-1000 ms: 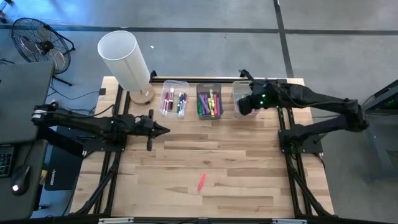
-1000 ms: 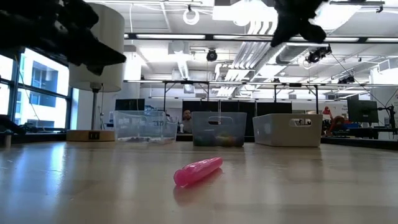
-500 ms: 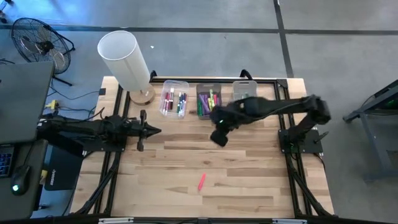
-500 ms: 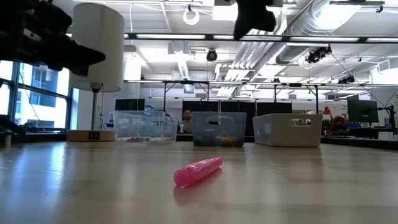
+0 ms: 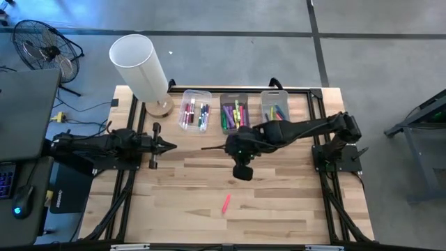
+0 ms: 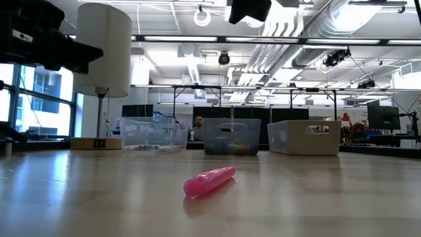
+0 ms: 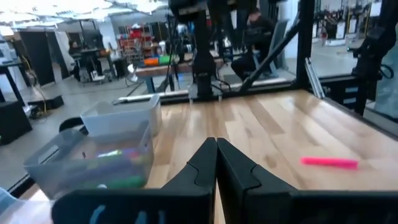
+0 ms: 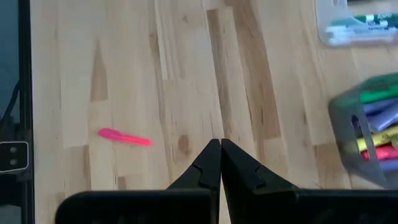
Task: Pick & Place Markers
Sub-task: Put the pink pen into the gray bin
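Observation:
One pink marker (image 5: 226, 203) lies flat on the wooden table near its front middle; it also shows in the low view (image 6: 209, 181) and both wrist views (image 7: 329, 162) (image 8: 124, 137). More markers lie inside three clear bins along the far edge. My right gripper (image 5: 236, 155) is shut and empty. It hangs above the table's middle, pointing slantwise down toward the left, well clear of the pink marker; its tips show in its own wrist view (image 8: 219, 143). My left gripper (image 5: 171, 145) is shut, level and empty at the table's left (image 7: 216, 144).
The three bins (image 5: 196, 111) (image 5: 235, 115) (image 5: 275, 106) stand side by side at the far edge. A white-shaded lamp (image 5: 139, 66) stands on the far left corner. Bare wood (image 5: 279, 202) surrounds the pink marker. A black frame rail (image 5: 320, 132) runs along the right side.
My right gripper has swung from over the far right bin toward the table's middle and left, coming nearer, and has rolled its wrist; it stays shut. My left gripper has drawn back toward the table's left edge. The pink marker has not moved.

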Controlling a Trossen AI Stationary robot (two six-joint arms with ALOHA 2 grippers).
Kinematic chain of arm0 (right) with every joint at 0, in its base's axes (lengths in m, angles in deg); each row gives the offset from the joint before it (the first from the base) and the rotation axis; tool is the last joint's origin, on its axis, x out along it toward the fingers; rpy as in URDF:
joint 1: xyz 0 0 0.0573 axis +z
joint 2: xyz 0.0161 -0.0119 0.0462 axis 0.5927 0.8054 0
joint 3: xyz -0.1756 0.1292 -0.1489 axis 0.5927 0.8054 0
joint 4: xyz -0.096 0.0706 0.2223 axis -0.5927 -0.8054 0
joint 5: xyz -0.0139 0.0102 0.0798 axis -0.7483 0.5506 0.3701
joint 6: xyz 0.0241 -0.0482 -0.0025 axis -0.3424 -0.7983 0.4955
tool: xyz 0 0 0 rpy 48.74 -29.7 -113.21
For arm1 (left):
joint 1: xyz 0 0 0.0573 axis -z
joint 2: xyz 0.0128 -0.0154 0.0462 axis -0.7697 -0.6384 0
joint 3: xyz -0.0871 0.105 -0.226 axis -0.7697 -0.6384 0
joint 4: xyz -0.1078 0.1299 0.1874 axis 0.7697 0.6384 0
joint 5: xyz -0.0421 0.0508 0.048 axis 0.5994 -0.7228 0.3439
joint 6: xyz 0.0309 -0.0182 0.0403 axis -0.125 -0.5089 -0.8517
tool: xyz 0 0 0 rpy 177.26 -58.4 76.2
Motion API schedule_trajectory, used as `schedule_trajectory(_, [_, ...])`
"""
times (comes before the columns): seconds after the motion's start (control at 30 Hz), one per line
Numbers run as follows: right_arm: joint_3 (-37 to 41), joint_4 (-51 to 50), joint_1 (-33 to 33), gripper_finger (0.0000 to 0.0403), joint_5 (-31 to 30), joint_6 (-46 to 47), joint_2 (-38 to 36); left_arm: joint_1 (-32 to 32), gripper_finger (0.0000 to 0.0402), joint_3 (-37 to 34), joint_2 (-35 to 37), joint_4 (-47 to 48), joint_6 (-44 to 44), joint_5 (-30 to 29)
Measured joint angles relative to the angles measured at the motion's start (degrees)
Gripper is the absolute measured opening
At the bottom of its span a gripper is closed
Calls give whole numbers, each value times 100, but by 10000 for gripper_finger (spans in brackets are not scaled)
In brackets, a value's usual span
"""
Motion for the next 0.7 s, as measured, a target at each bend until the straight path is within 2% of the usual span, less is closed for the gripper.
schedule_trajectory(0.17, [0,223,111,8,-94,-642,5,2,1,-5,-1,42,-11,11])
schedule_trajectory(0.37, [0,387,378,46,-316,-1994,354,2,1,-9,-7,44,-11,11])
schedule_trajectory(0.6, [0,420,681,93,269,-3548,1188,2,1,-9,-7,43,-6,9])
schedule_trajectory(0.7, [1,413,909,106,310,-4187,1509,2,1,-9,-10,44,-3,9])
